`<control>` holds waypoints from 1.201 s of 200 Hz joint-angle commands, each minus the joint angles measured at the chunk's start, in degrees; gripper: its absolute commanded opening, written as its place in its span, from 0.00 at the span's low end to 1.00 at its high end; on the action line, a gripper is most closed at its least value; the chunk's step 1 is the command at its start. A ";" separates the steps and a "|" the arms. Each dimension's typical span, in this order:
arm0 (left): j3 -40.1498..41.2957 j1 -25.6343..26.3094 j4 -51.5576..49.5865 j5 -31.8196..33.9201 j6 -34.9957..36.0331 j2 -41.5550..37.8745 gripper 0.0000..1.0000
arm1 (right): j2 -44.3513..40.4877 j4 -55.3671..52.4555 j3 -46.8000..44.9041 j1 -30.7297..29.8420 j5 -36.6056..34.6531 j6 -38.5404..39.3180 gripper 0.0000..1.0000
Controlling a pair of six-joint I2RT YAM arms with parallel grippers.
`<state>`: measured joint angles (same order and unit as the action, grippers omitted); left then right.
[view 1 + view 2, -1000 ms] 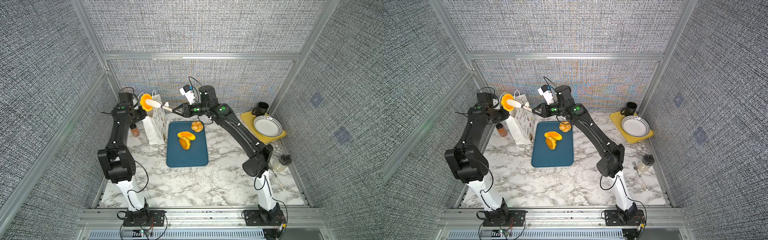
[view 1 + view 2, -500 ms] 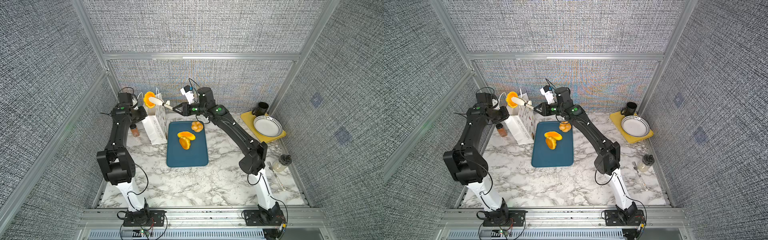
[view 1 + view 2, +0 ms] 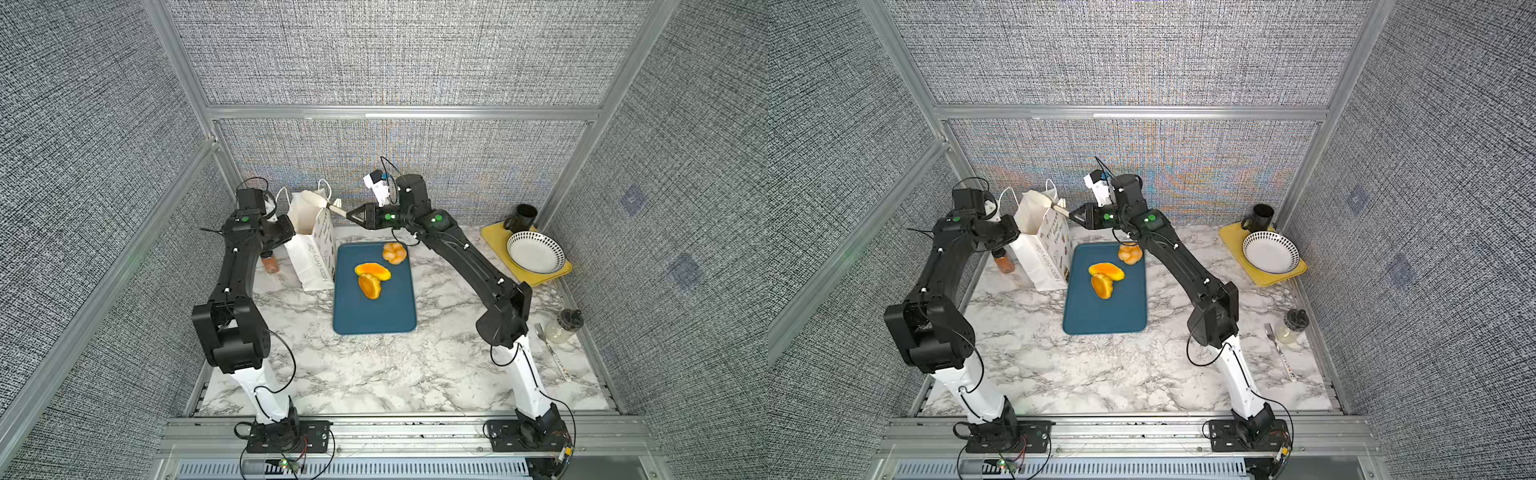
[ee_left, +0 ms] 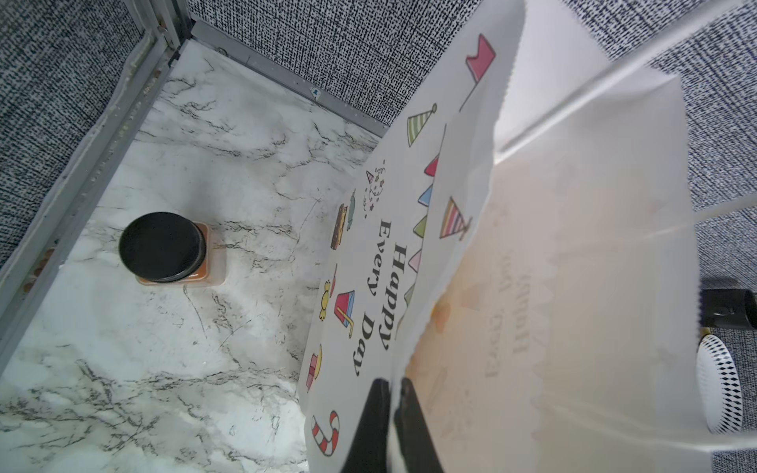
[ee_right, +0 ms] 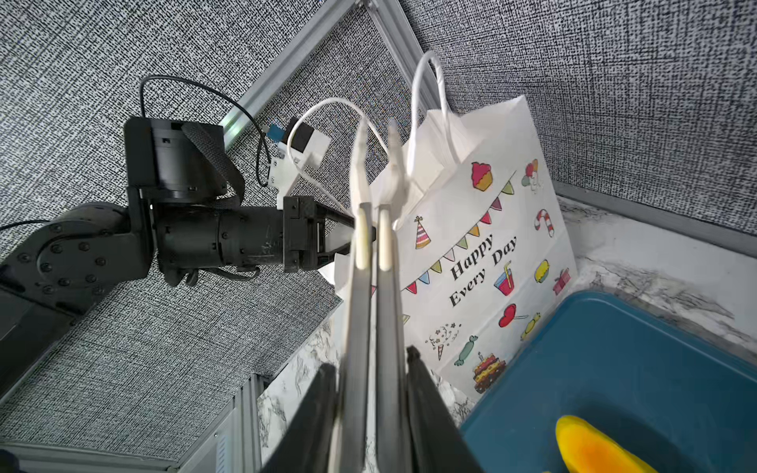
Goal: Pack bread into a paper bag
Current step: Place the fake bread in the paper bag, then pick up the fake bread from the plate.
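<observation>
The white paper bag (image 3: pixel 311 249) (image 3: pixel 1040 249) stands upright left of the blue tray (image 3: pixel 374 316). My left gripper (image 4: pixel 391 389) is shut on the bag's rim (image 4: pixel 532 286). My right gripper (image 5: pixel 370 364) (image 3: pixel 353 215) is shut on metal tongs (image 5: pixel 375 245) with white tips. The tong tips (image 3: pixel 316 198) reach over the bag's mouth, close together, with nothing between them. Bread on the tray: two glossy orange ovals (image 3: pixel 372 271) (image 3: pixel 370 286) and a golden-orange knotted roll (image 3: pixel 394 252). An orange tint shows faintly through the bag's paper in the left wrist view.
A jar with a black lid (image 4: pixel 164 245) (image 3: pixel 270 264) stands left of the bag by the wall. A yellow tray (image 3: pixel 540 276) at the back right holds a black mug (image 3: pixel 521 218) and a patterned bowl (image 3: pixel 535 257). A small bottle (image 3: pixel 563 326) and a fork (image 3: pixel 548 349) lie near the right edge.
The orange bread held in the tongs above the bag is no longer in view; the tong tips are now bare at the bag's mouth. The left gripper still holds the rim.
</observation>
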<state>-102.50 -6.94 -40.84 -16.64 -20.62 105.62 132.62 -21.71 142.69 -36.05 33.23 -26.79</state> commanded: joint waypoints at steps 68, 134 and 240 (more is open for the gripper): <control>-7.60 -0.01 -2.33 2.78 0.06 5.98 0.02 | -9.13 -9.76 -6.71 -0.88 2.30 7.80 0.26; -9.52 0.00 -3.84 3.92 1.17 6.71 0.02 | -29.83 -9.12 -41.40 0.13 -3.71 7.48 0.26; -5.23 0.00 -5.98 5.13 3.08 1.22 0.02 | -33.00 -10.32 -54.93 4.73 -6.78 9.51 0.32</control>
<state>-107.98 -6.92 -45.32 -12.01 -19.29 108.01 100.68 -32.84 88.47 -32.32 26.52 -18.68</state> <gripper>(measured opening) 0.078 0.321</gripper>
